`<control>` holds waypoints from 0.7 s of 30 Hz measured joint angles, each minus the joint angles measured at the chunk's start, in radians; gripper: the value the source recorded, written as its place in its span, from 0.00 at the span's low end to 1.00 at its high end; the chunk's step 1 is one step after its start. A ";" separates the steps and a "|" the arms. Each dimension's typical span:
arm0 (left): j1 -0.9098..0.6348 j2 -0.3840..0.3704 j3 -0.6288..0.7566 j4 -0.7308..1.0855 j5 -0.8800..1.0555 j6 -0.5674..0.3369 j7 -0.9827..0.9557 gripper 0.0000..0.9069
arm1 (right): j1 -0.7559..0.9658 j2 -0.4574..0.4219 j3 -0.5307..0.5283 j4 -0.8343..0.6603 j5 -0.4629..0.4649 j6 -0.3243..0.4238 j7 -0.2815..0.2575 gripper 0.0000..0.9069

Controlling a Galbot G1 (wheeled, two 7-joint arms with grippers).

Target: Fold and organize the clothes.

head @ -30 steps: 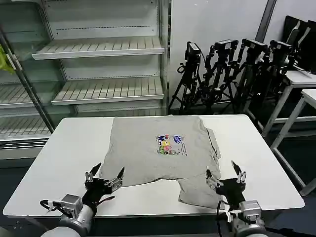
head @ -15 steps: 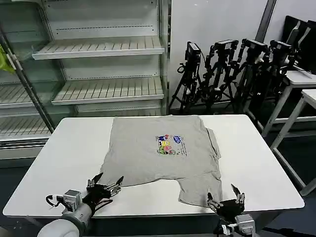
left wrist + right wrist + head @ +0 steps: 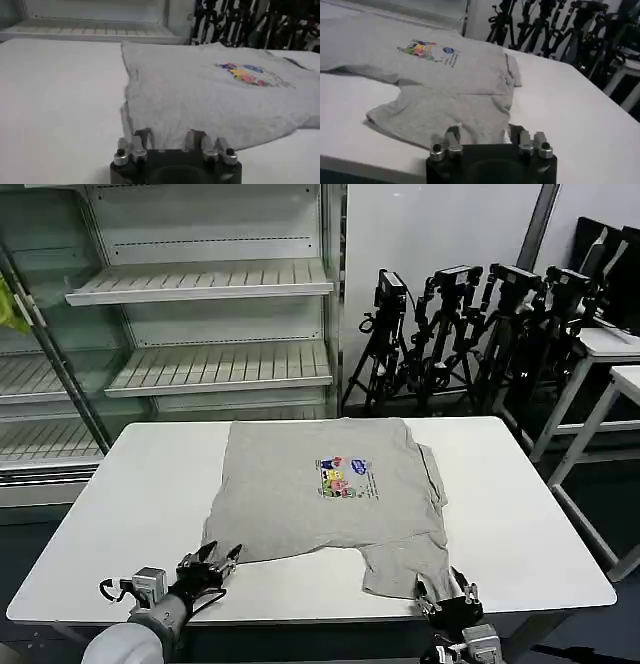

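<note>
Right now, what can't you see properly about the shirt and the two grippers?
- T-shirt: the little writing on its chest print is too small to read in the head view.
- Left gripper: in the left wrist view its own body hides whether the fingertips touch the shirt's edge.
- Right gripper: sits at the table edge; the arm is cut off by the frame.

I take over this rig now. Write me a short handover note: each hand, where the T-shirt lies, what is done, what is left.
Left hand: open, low at the table's near edge, just short of the T-shirt's near left corner, holding nothing.
Right hand: open, at the near edge by the near right flap, holding nothing.
T-shirt: print side up on the white table, mostly flat, right side partly tucked over, one flap reaching toward the near edge.
Done: spread out. Left: grip both near corners, fold, tidy.
</note>
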 measured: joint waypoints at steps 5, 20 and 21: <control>0.004 -0.007 0.001 0.001 -0.007 0.000 0.000 0.06 | -0.011 0.003 -0.004 0.004 0.013 0.000 0.000 0.00; 0.045 -0.037 -0.013 -0.035 -0.016 0.002 0.000 0.06 | -0.037 0.011 0.021 0.046 0.127 -0.001 0.025 0.00; 0.049 -0.038 -0.015 -0.041 -0.016 0.003 -0.001 0.06 | -0.042 0.010 0.022 0.056 0.132 -0.001 0.025 0.00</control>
